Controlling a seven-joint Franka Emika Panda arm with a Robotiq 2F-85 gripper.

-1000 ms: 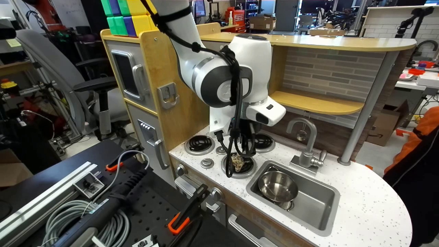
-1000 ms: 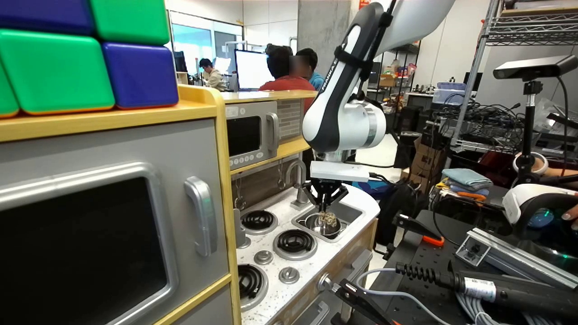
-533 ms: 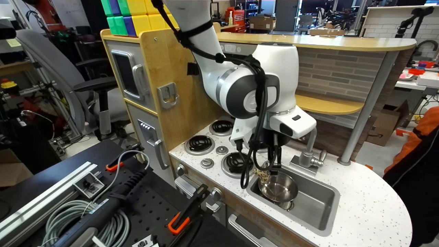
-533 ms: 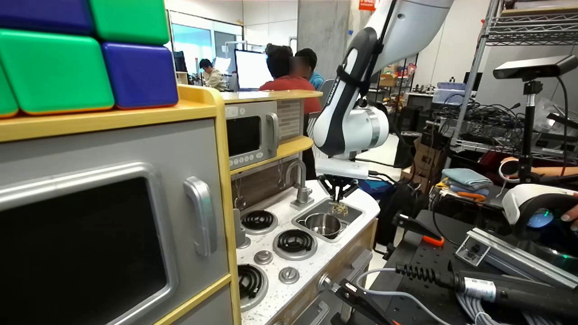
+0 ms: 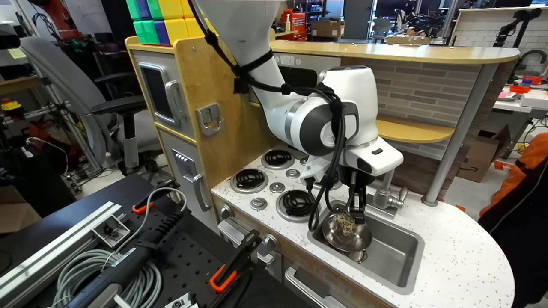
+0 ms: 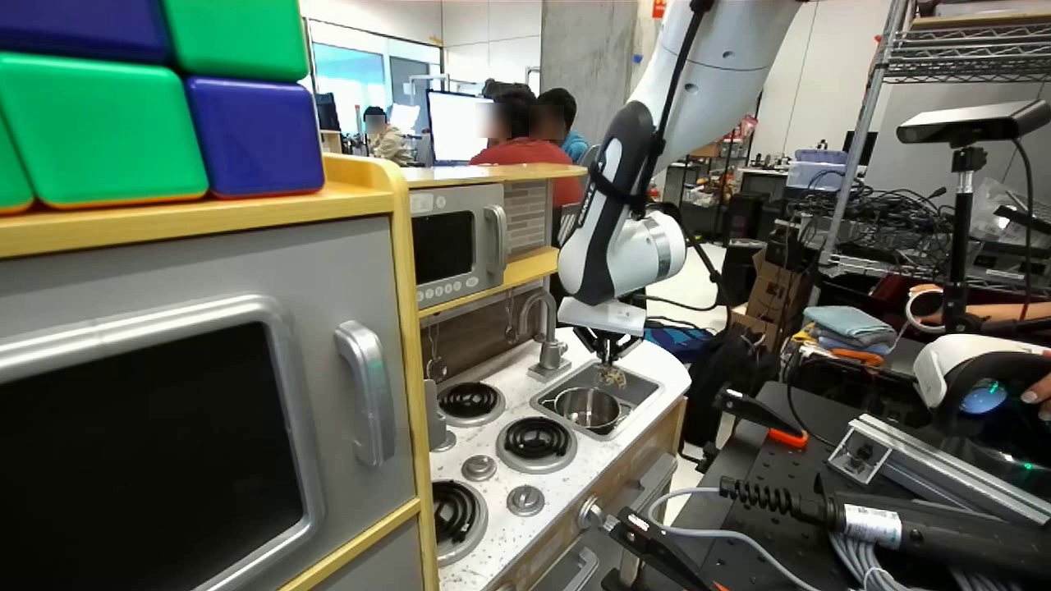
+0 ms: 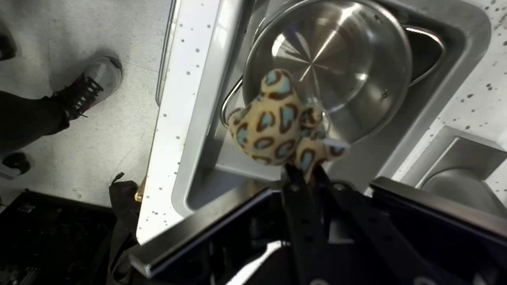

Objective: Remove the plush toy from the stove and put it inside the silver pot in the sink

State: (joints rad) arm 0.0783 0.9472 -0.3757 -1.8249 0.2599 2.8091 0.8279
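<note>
Tan with blue, brown-ringed spots, the plush toy hangs over the rectangular grey metal sink near the front edge of the white speckled counter, pinched in the narrowly closed black end effector. I'd centre it above the round shiny silver pot, lower it inside, then let go. The white jointed arm arches over, end effector pointing downward.

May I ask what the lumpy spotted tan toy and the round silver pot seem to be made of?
Lumpy spotted tan toy: probably matte plush fabric, since its surface shows no glare.
Round silver pot: polished metal, perhaps stainless steel, given the bright reflections inside.
</note>
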